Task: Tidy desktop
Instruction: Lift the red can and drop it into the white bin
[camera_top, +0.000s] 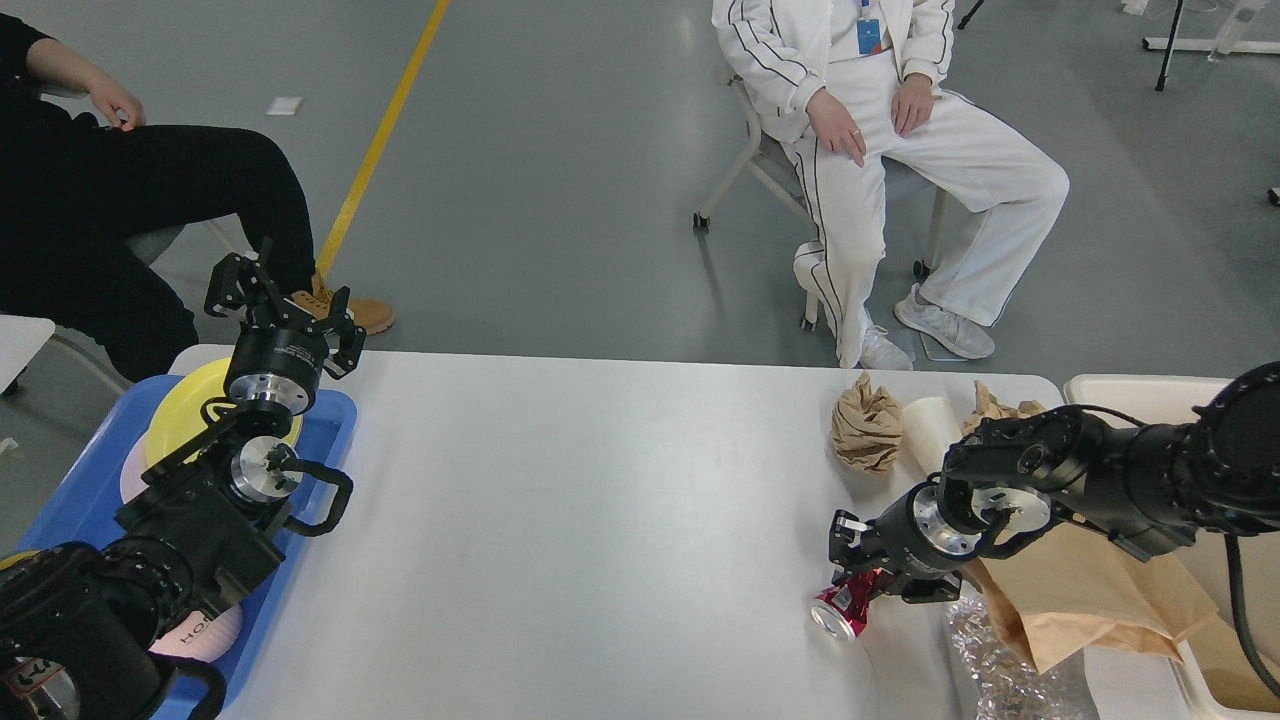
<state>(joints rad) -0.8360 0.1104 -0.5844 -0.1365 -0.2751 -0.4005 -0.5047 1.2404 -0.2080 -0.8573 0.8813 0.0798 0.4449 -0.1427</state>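
**Q:** So, how far along is the tidying?

**A:** Partway, by my reading. The desktop (600, 520), a large white tabletop filling the lower half of the view, is bare across its middle. At its left edge sits a blue tray (330, 425) holding a yellow plate (185, 395) and pink dishes, which looks like sorted work. Litter remains at the right end: a crumpled brown paper ball (865, 425), a white paper cup (928, 425) on its side, a second paper wad (1000, 408), a flat brown paper bag (1090, 595) and some crinkled clear plastic (1000, 675).

**Q:** What are the claws doing?

**A:** The right gripper (858, 580) is closed around a crushed red drinks can (840, 608), the can tilted with its silver end toward the viewer (whether it is lifted off the tabletop I cannot tell). The left gripper (285, 300) is raised above the tray's far end, fingers spread, holding nothing.

**Q:** Where would the rubbish go?

**A:** Probably the cream bin (1140, 392) at the far right, just beside the table's edge. The can is not yet there, and every paper item is still to be cleared.
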